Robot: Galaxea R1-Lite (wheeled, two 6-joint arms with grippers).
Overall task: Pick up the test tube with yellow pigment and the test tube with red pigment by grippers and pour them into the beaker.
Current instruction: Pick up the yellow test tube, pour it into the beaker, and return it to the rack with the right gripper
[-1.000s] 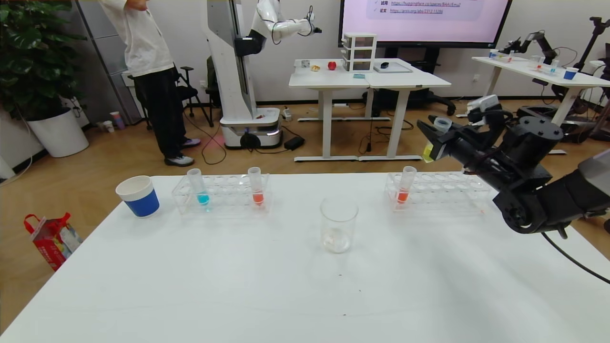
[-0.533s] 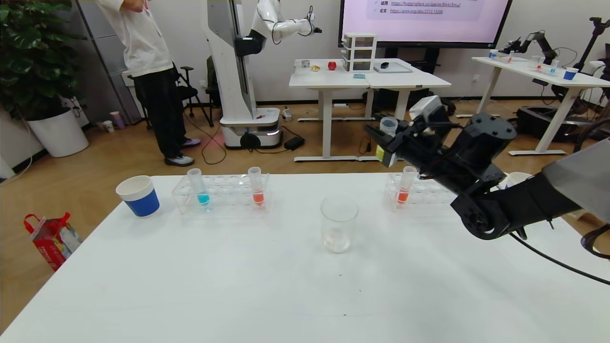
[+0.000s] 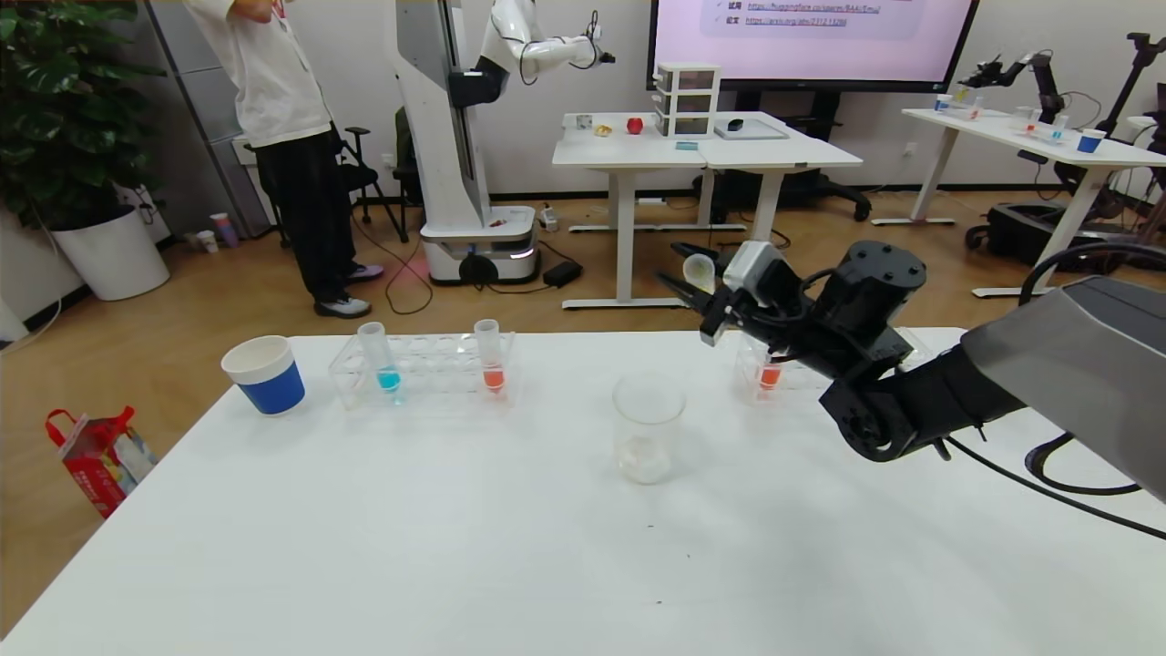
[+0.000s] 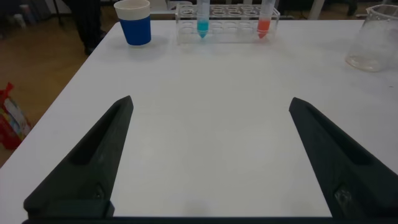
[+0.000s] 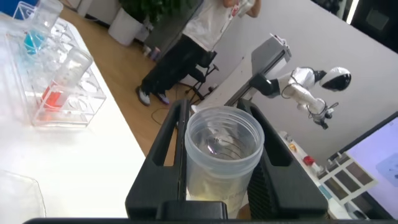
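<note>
The black right gripper (image 3: 700,290) is clamped on the slim clear plastic test tube with yellow pigment (image 3: 700,270). It holds the tube up in the air, above and a little to the right of the clear round glass beaker (image 3: 648,428), which stands on the white table (image 3: 510,547). The tube is partly tilted, its open mouth still pointing up and toward the beaker's side (so the pour looks close). The right arm is much nearer to the beaker. The left gripper (image 4: 205,155) hangs low over the table, its fingers wide apart and holding nothing. There are two clear racks, one blue tube (image 3: 374,355), two orange-red tubes (image 3: 488,353), one beaker and one blue paper cup (image 3: 263,374).
</note>
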